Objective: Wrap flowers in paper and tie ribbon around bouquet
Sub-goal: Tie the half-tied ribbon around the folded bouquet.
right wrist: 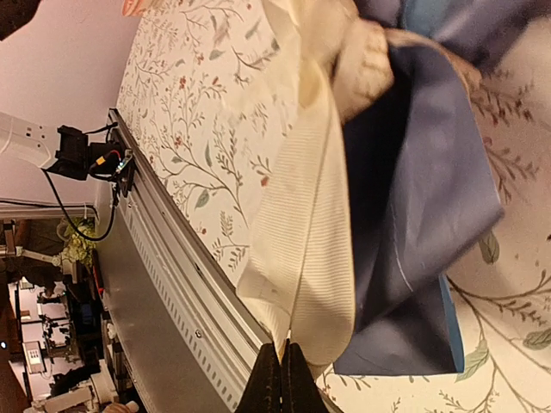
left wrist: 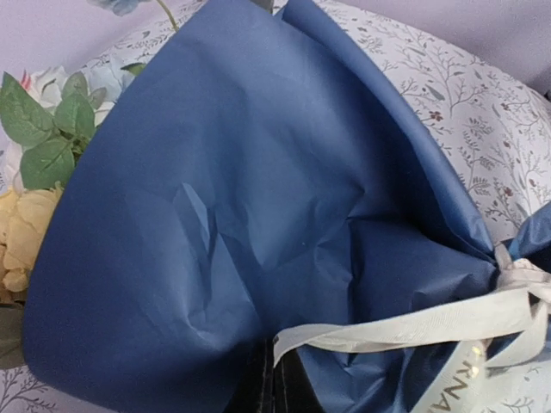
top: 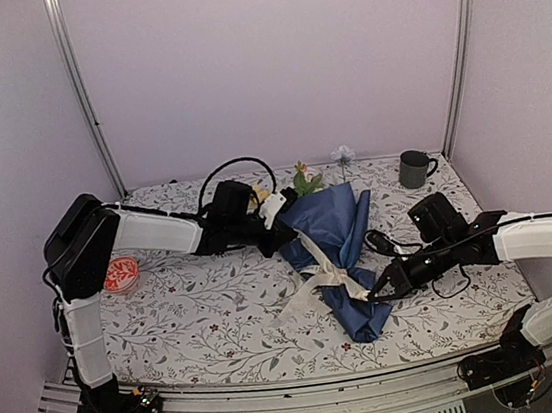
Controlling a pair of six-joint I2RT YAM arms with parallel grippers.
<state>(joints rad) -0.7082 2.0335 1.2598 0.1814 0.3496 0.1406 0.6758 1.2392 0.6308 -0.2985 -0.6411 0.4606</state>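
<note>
Navy paper (top: 331, 225), thin and creased, forms a cone round the flowers (top: 303, 179). Top view: the bouquet (top: 338, 259) lies at mid-table (top: 219, 314), blooms toward the far wall, stem end toward the arms. A cream ribbon (top: 327, 273) is cinched about its narrow waist, with a loose tail on the cloth to the left. The left gripper (top: 284, 234) sits at the cone's upper left edge and the right gripper (top: 375, 295) just beside the lower cone; a ribbon strand runs from the waist toward each. Mug (top: 414, 167) far right, red dish (top: 120, 274) far left, both well apart from the bouquet. Left wrist view: paper fills the frame, with a yellow bloom and leaves at its left rim; fingers closed, a ribbon end emerging right at their tips, apparently pinched. Right wrist view: fingers closed on a broad ribbed length of ribbon that runs up to the knot, the paper's stem end beside it. Handling, by judgement: item light and soft. The paper crushes and tears readily and keeps creases; the blooms deform; the ribbon is limp and woven and likely slides through a loose grip. Best hold: ribbon ends for tightening; the bound waist, where the stems give stiffness, for lifting. Avoid the open cone mouth.
</note>
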